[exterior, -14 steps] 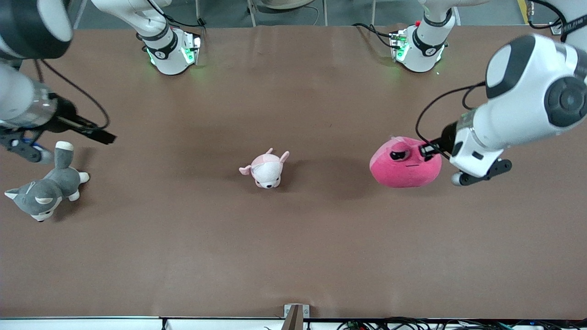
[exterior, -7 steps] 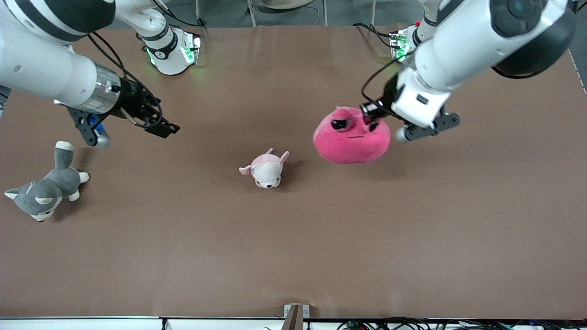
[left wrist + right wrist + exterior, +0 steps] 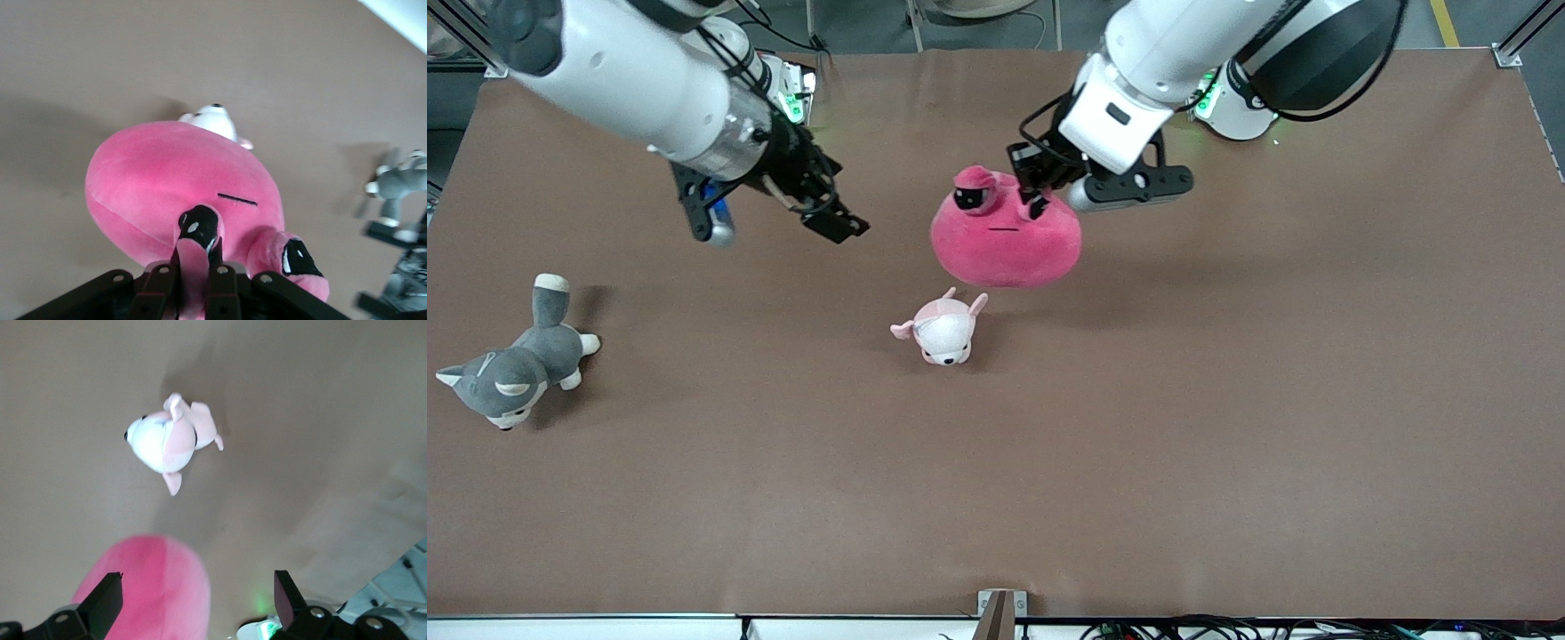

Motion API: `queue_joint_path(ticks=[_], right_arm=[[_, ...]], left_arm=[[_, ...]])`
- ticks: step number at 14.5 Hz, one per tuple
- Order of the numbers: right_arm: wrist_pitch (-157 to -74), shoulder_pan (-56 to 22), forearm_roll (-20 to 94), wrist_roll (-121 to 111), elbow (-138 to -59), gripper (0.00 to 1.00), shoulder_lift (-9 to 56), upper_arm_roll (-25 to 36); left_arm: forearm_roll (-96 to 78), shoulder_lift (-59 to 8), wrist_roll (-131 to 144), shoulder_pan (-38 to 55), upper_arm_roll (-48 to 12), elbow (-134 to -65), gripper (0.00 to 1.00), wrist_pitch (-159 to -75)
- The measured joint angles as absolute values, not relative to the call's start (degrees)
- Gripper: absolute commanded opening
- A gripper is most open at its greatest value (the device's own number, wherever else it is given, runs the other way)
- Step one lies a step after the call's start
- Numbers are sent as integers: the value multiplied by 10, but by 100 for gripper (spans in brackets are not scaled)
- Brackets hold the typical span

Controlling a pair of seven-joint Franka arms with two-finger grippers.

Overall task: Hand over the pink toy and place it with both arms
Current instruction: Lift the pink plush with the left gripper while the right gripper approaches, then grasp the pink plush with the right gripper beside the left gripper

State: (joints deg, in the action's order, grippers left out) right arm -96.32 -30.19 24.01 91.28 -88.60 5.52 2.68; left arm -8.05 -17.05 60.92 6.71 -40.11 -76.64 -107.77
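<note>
pink toy point(image 3: 1005, 242) is held aloft by clenched left gripper point(image 3: 1035, 188), above puppy plush point(image 3: 941, 330) | right gripper point(image 3: 838, 222) is spread empty beside it

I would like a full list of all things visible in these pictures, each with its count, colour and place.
pink toy: one, hot pink, hanging in the air over the middle of the table, held by the left gripper
puppy plush: one, pale pink and white, on the table, nearer to the front camera than the spot under the pink toy
husky plush: one, grey and white, on the table at the right arm's end
table: one, brown
left gripper: one, black, jaws shut on the pink toy's top
right gripper: one, black, jaws open, empty, in the air beside the pink toy
</note>
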Motion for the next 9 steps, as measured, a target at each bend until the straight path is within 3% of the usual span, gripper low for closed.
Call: queue_joint_path(ticks=[3, 9], right_arm=[[-988, -334, 240, 962, -884, 99, 55, 27], [-1031, -351, 240, 1000, -882, 99, 55, 28]], left_arm=[[-80, -184, 618, 81, -401, -766, 15, -1140], [-62, -204, 618, 92, -401, -766, 15, -1157]])
